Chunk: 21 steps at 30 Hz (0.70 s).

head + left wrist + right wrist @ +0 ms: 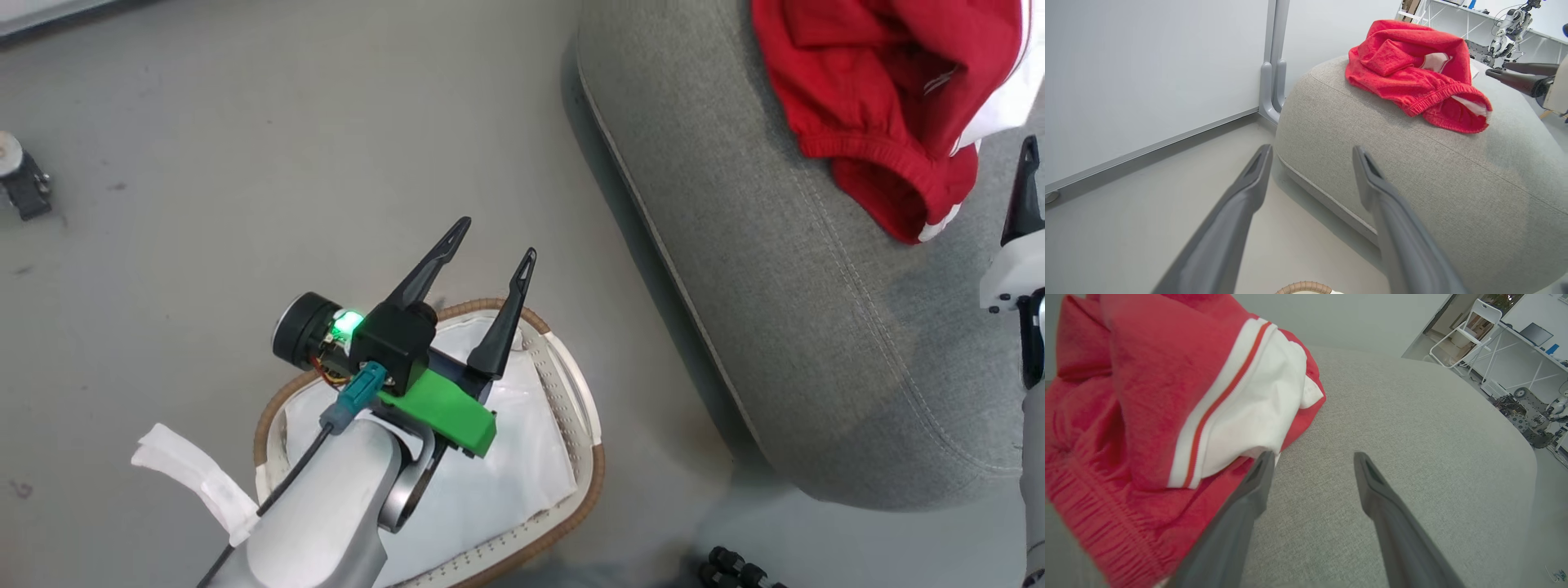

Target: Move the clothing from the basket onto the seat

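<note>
Where the clothing (882, 90) lies: heaped on top of the seat (816, 343), toward its far end in the head view; red folds, with a ribbed hem along the near edge and a white striped panel on the side nearest the right pincer.
Seat: grey woven cushion with a rounded corner and a stitched seam along its side; it stands on the floor (245, 163).
Basket (598, 474): on the floor near the seat, not touching it; white lining shows inside the tan rim.
Left pincer (498, 237): fingers spread wide with nothing between them; held above the basket's far rim, tips pointing up the head view.
Right pincer (1313, 455): fingers spread, with only seat fabric between them; low over the cushion, one fingertip just beside the clothing's white panel; cannot tell whether it touches.
Background: a white folding chair (1470, 330) stands beyond the seat.
</note>
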Motion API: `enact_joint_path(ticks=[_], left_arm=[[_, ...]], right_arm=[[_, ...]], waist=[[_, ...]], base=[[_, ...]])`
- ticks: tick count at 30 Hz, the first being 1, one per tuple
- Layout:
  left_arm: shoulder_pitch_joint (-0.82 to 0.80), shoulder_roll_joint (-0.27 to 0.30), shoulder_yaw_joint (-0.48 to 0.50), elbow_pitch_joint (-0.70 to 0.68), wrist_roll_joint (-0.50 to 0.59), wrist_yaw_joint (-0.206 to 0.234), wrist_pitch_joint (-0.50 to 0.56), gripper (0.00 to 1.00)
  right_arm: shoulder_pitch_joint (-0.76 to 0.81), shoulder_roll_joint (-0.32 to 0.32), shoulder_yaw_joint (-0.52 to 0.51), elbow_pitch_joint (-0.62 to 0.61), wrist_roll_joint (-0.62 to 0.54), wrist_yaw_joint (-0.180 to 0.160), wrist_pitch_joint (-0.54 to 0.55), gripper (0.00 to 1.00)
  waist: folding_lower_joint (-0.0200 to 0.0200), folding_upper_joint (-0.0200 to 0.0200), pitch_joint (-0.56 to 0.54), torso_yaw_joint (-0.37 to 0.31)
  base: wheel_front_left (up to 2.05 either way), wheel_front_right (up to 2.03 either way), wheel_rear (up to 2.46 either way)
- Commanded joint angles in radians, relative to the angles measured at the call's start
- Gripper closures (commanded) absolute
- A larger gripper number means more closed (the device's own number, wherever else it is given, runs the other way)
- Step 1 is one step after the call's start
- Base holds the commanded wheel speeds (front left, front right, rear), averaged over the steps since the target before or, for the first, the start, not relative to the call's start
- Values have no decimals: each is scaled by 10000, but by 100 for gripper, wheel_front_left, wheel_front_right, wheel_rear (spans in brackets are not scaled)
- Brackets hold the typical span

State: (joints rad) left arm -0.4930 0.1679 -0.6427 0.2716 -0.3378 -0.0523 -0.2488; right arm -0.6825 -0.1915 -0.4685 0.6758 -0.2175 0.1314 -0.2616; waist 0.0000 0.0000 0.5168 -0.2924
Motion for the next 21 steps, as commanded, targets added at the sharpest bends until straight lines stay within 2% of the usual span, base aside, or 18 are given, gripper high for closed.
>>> enact_joint_path(ticks=[1, 12, 21], left_arm=[[205, -95, 87, 141, -118, 2, -89, 0], [741, -816, 807, 473, -436, 36, -174, 0], [1586, -1067, 1789, 719, -405, 157, -168, 0]], right_arm=[[240, -103, 75, -135, 150, -15, -49, 0], [628, -405, 776, -639, 347, -15, -50, 0], [777, 141, 1296, -688, 600, -15, -50, 0]], waist=[[0, 0, -748, 300], [0, 0, -2641, 1327], [0, 0, -3862, 2341]], base=[[0, 0, 0], [0, 0, 0], [0, 0, 0]])
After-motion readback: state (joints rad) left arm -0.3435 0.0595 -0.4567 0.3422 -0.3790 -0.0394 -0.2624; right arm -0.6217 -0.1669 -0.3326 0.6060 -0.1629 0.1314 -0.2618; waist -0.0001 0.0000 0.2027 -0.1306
